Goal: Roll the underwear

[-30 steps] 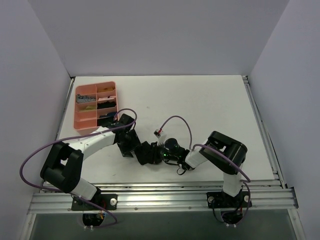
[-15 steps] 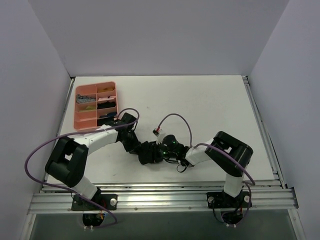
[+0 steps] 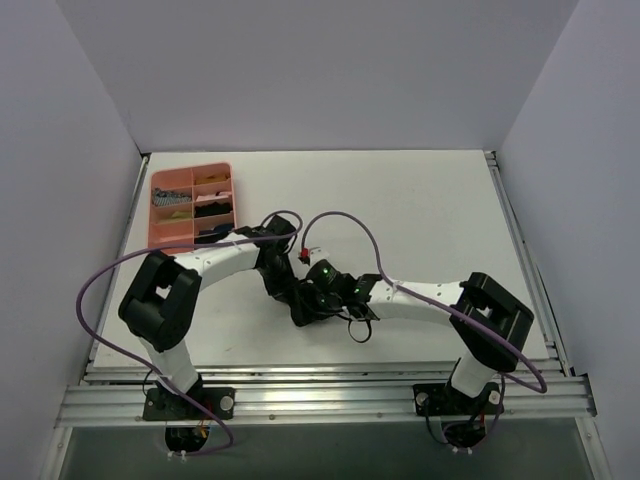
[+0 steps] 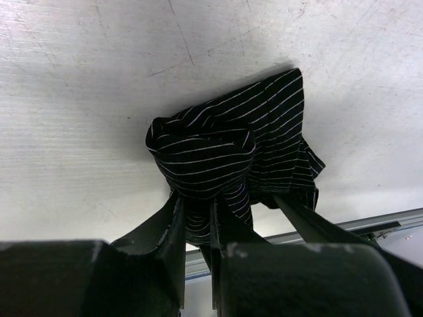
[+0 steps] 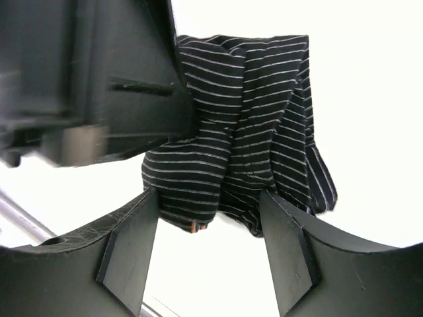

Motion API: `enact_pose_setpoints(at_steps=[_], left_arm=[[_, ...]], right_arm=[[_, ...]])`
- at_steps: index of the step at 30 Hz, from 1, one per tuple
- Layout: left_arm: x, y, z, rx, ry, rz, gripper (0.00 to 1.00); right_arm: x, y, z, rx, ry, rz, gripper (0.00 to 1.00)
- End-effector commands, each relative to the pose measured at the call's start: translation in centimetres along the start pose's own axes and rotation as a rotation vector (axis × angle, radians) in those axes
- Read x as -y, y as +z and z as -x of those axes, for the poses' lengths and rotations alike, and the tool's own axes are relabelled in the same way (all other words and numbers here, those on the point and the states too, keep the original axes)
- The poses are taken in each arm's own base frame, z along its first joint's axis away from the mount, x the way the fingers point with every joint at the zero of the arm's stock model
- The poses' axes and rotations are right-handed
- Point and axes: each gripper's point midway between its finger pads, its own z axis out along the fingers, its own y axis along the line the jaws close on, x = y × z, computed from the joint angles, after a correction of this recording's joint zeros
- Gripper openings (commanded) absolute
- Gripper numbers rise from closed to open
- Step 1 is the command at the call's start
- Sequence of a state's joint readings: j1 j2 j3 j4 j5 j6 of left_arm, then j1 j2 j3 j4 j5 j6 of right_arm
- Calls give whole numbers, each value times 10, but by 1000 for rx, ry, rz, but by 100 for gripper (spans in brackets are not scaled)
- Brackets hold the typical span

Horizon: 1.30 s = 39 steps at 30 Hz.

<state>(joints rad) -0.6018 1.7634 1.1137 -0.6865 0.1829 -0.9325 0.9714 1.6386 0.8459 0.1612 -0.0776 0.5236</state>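
Left tool [image 4: 197,209] pinches the bunched striped underwear [image 4: 225,152], elongated roughly left-right on the desk [image 4: 79,99]; right tool [image 5: 208,201] gapes astride its end.

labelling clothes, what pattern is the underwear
The underwear is black with thin white stripes, clearest in the left wrist view.

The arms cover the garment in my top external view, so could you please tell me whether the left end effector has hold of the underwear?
Observer: Yes, the left end effector is shut on a bunched fold of the underwear.
Operator: Thank you. And the right one?
Observer: The right end effector is open, its fingers either side of the underwear, not pinching it.
Operator: Is it rolled?
Observer: Only loosely bunched, with one fold curled over, lying on the table.
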Motion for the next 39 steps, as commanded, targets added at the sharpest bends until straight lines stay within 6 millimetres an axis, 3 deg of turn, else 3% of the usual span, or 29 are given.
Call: enact_pose_setpoints(at_steps=[1,11,19,29,32,34,35,37,38,39], left_arm=[[-50,22,-16,-54,38,240,11],[-51,25,-22,-106,44,287,11],[-47,23,-19,-110,48,291,11],[-49,25,-24,-130,42,308,11],[-48,22,-24,-127,35,304,11],[-46,18,-24,-120,21,293,14],[-43,12,-23,-112,14,272,17],[-41,6,-18,-102,-22,242,33],[-37,-4,-15,-85,-36,206,36],[-41,-7,-13,-79,-55,202,41]], right_arm=[[17,-19,2,-5,-141,-210,57],[-19,-8,9,38,-331,-272,58],[-13,7,11,21,-433,-393,57],[-25,11,3,28,-514,-423,53],[-18,14,-5,15,-505,-437,45],[-14,15,-10,14,-485,-446,24],[-7,16,-20,-11,-479,-438,10],[-9,19,-25,-1,-406,-372,3],[7,22,-47,-69,-366,-334,0],[0,24,-42,-28,-290,-273,0]])
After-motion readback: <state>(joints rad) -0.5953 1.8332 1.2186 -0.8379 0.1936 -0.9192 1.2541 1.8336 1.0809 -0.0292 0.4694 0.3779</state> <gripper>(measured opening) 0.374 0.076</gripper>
